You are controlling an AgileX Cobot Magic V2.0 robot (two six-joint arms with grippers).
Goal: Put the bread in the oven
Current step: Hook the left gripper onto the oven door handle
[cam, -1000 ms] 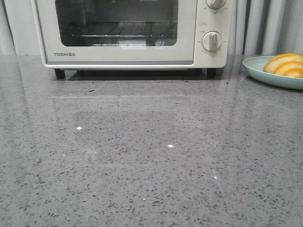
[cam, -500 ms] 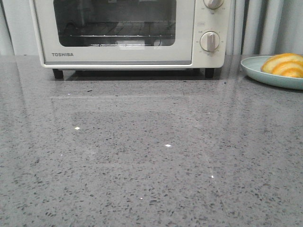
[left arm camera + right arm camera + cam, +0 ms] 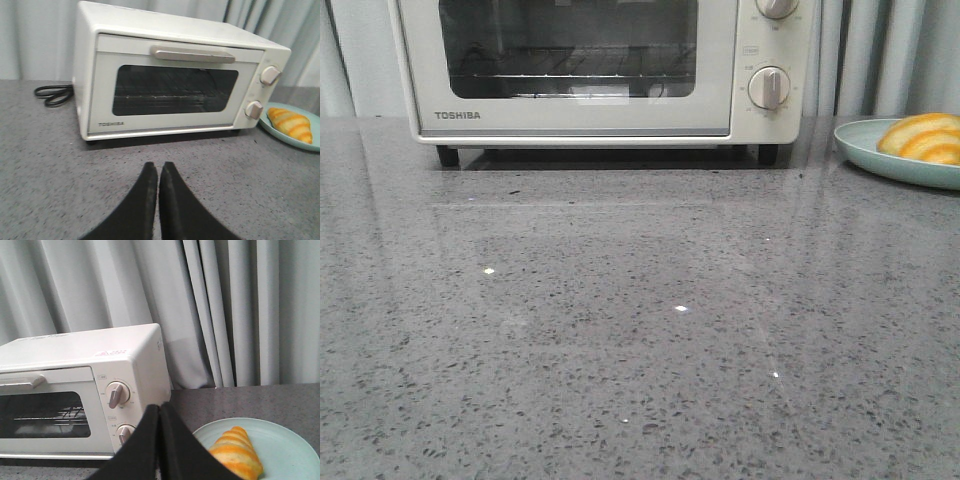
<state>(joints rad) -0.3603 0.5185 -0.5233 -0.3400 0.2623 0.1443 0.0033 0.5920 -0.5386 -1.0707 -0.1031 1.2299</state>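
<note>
The cream-white TOSHIBA oven (image 3: 590,70) stands at the back of the grey counter with its glass door shut; it also shows in the left wrist view (image 3: 170,85) and the right wrist view (image 3: 75,395). The bread (image 3: 922,136), a golden striped croissant roll, lies on a pale green plate (image 3: 865,148) at the far right, also in the left wrist view (image 3: 291,124) and right wrist view (image 3: 235,450). My left gripper (image 3: 158,166) is shut and empty, in front of the oven door. My right gripper (image 3: 160,406) is shut and empty, near the plate. Neither gripper shows in the front view.
A black power cord (image 3: 52,94) lies coiled on the counter beside the oven's left side. Grey curtains (image 3: 225,305) hang behind the counter. The oven has a bar handle (image 3: 192,54) along the door top and two round knobs (image 3: 270,75) on its right.
The front view shifts slightly left and back right between frames. The oven, plate and bread keep their places.
</note>
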